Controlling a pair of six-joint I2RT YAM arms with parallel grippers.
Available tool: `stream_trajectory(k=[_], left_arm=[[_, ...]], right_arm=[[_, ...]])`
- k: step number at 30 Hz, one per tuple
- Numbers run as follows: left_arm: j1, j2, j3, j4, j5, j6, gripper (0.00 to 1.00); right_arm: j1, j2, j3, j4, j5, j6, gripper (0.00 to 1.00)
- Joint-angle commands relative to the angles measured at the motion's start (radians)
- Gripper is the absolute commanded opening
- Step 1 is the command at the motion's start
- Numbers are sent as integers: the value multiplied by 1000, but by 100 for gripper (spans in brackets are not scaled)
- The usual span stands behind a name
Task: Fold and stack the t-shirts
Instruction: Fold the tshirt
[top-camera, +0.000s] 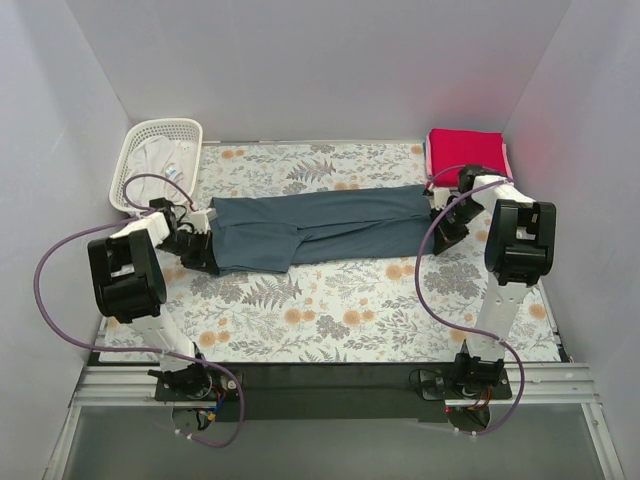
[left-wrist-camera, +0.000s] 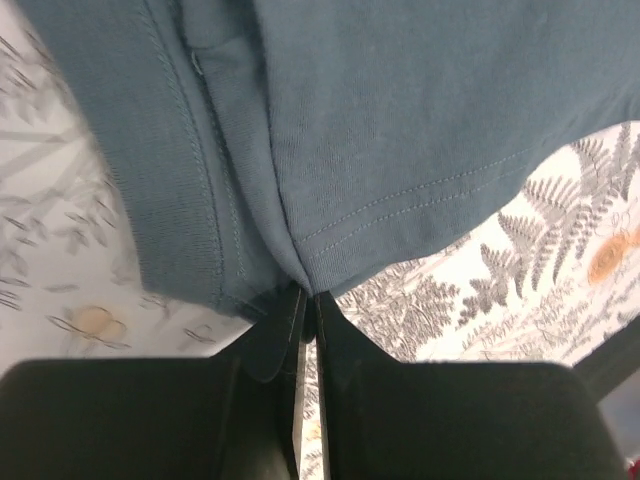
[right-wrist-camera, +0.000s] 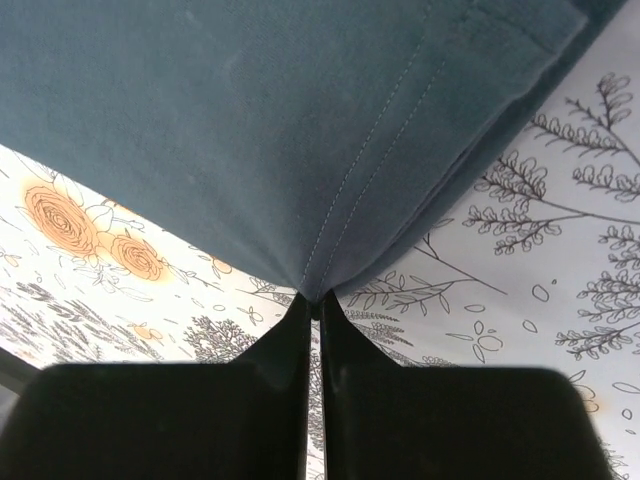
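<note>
The dark slate-blue cloth t-shirt (top-camera: 320, 228) lies as a long band on the grey-and-orange floral-print cloth (top-camera: 350, 300), its long axis running sideways from near the white plastic lattice basket (top-camera: 150, 165), the left claw (left-wrist-camera: 308, 300) pinching its basket-side end, the right claw (right-wrist-camera: 312, 305) pinching the end farthest from it

In both wrist views the slate blue t-shirt (left-wrist-camera: 400, 120) runs off the top edge. From above, where the left gripper (top-camera: 210, 225) and right gripper (top-camera: 435, 212) meet the shirt's ends can be made out. Beyond its right end, the pink t-shirt (top-camera: 429, 160) is a sliver beneath the red t-shirt (top-camera: 466, 150). Beyond its left end, the basket (top-camera: 168, 123) holds something white, too small to identify. In the left wrist view, the floral cloth (left-wrist-camera: 50, 250) beside the shirt's hem is blurred.
</note>
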Motion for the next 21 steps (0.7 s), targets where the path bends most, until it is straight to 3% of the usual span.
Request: stream_trajectory(k=[1,10,11,13,15,21], left_arm=[[16,-114,-47,-26,4,26,0],[26,-232,-150,-103,1,66,0],[26,-238,-150,-124,9,64,13],[28,-276,-139,-150,46,68,26],[29,-307,-122,-187,72,69,36],[29,-317,-32,-249,161,-20,39]], right_arm=[[-32,-51,-58,-8,43,-30,1],[-73,-134,-178,-5,139,-142,1],[-73,-135,-164,-16,144,-140,10],[-72,-178,-139,-30,110,-131,46],[-64,-236,-83,-66,20,-119,53],[96,-352,-29,-94,-213,-1,55]])
